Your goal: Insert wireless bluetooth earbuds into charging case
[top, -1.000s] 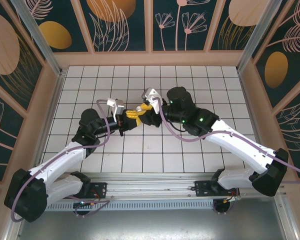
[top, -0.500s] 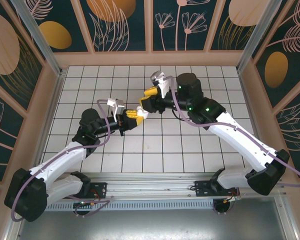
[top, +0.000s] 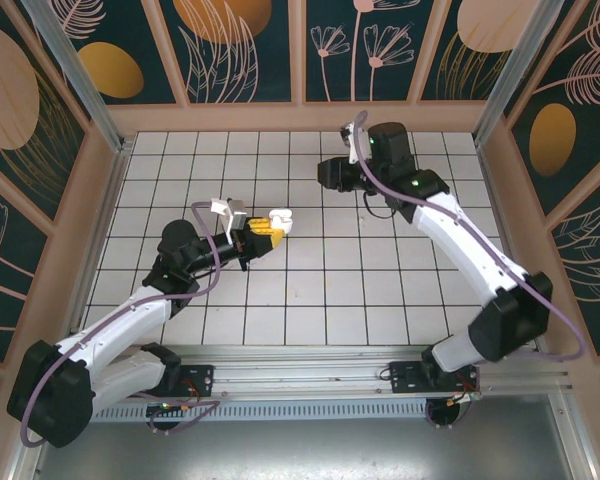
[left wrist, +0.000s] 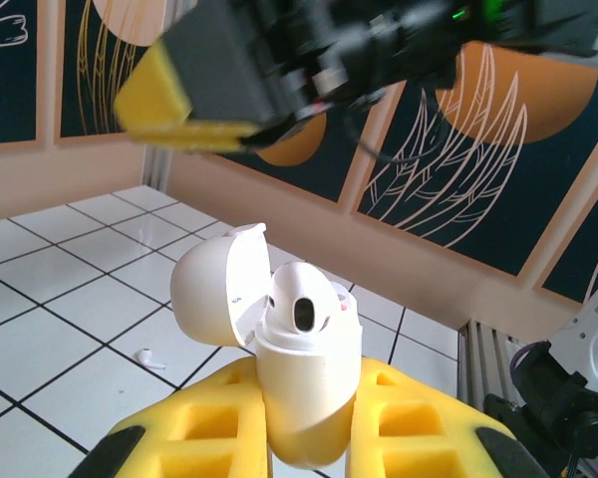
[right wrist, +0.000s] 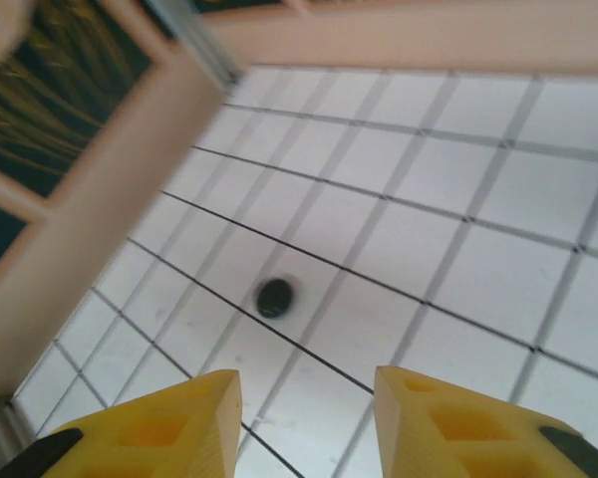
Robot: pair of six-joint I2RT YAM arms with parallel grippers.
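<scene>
Two hands split the work here. Our left hand (left wrist: 309,438) is clamped on the white charging case (left wrist: 304,368), its yellow pads pressing either side of the lower shell. It holds the case upright above the table (top: 380,290), with the lid (left wrist: 214,289) hinged open to one side. In the case's mouth we see a white insert with one dark oval in it, and we cannot tell whether that is an empty socket or a bud already seated.

Our right hand (right wrist: 307,398) hovers over the far part of the table, well apart from the case, its fingers spread with nothing between them. Ahead of it in the right wrist view, a small black round thing lies on a white tile just beside a grid line, on the side toward the wooden wall (right wrist: 100,199).

We judge the step in hand to be the fetch of an earbud, with the insertion itself not yet begun. The next move calls for lowering the right hand until its fingertips straddle the bud, centring it in the gap, then closing gently. A thing this tiny and rounded could easily roll or squirt out of a careless pinch. After that it must be carried to the case and turned so it seats in its socket, while our left hand keeps the mouth steady and facing up.
</scene>
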